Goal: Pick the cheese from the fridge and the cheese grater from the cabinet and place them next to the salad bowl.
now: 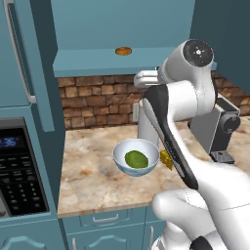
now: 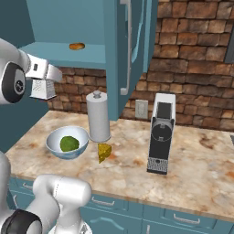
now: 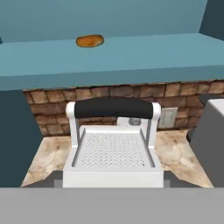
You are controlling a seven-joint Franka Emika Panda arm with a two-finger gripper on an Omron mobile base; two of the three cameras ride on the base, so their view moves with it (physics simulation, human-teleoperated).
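My gripper (image 2: 44, 80) is shut on the cheese grater (image 2: 43, 89), a silver box grater hanging in the air in front of the cabinet's bottom shelf (image 2: 64, 50) and above the counter. The hand view looks down onto the cheese grater (image 3: 113, 151) with its black handle, held between the gripper (image 3: 112, 182) tips. The pale salad bowl (image 2: 53, 139) with a green lump stands on the counter below; it is near the middle of the counter's depth. The cheese (image 2: 104, 151), a small yellow wedge, lies just right of the bowl, and the cheese (image 1: 166, 159) peeks out beside my arm. The fridge is out of view.
An orange-brown bun (image 2: 77, 46) lies on the cabinet shelf. A white roll (image 2: 98, 116) stands behind the bowl and cheese. A coffee machine (image 2: 161, 137) stands further right. The open cabinet door (image 2: 123, 50) hangs above the roll. A microwave (image 1: 19, 171) is at the left.
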